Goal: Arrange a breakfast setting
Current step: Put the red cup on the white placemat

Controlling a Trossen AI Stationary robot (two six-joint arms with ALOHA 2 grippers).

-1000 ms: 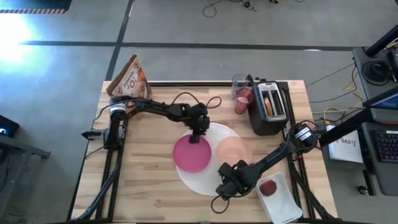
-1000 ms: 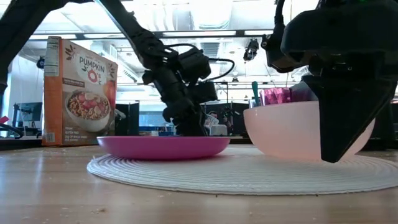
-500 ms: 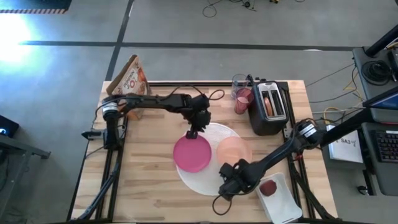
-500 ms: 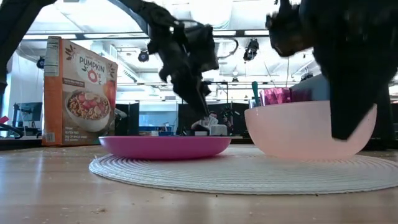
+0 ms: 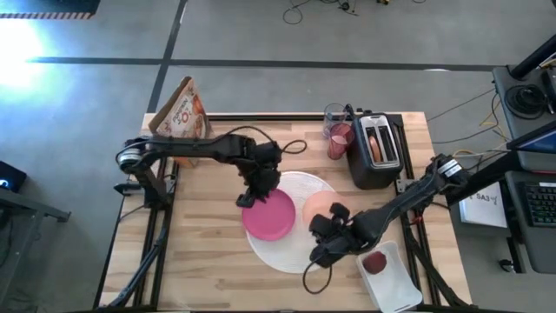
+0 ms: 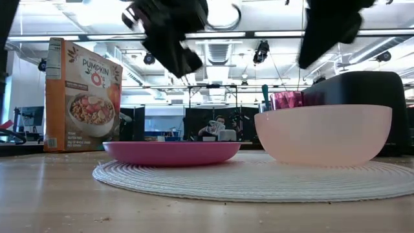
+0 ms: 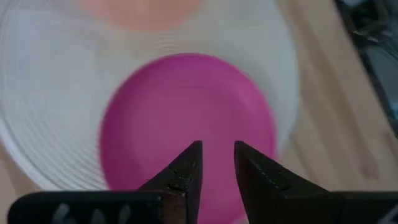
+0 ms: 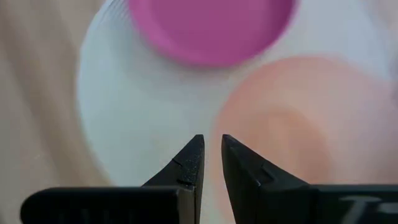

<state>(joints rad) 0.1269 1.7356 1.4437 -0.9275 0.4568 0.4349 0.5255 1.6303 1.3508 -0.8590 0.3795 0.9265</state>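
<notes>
The large white round disc (image 5: 287, 254) lies flat on the wooden table. On it rest the small magenta plate (image 5: 271, 217) and, to its right, the translucent peach bowl (image 5: 320, 202). My left gripper (image 5: 246, 198) hangs above the plate's left edge and points steeply down. Its fingers (image 7: 217, 149) stand a narrow gap apart with nothing between them. My right gripper (image 5: 321, 233) hovers above the disc at the bowl's near side. Its fingers (image 8: 211, 143) are also a narrow gap apart and hold nothing. In the low view both grippers (image 6: 181, 58) (image 6: 320, 39) are well clear of the plate (image 6: 171, 153) and the bowl (image 6: 323, 133).
The cereal box (image 5: 182, 111) stands at the far left corner. A pink tumbler (image 5: 340, 139) stands beside the black toaster (image 5: 375, 149), which has a bagel (image 5: 374, 143) in its slot. A white tray (image 5: 398, 285) at the near right holds a small red fruit (image 5: 375, 263).
Both grippers have risen clear. My left gripper has left the plate's far rim and gone up and toward the table's left edge. My right gripper has gone up from the disc's near edge toward the bowl. The plate and bowl have stayed in place.
</notes>
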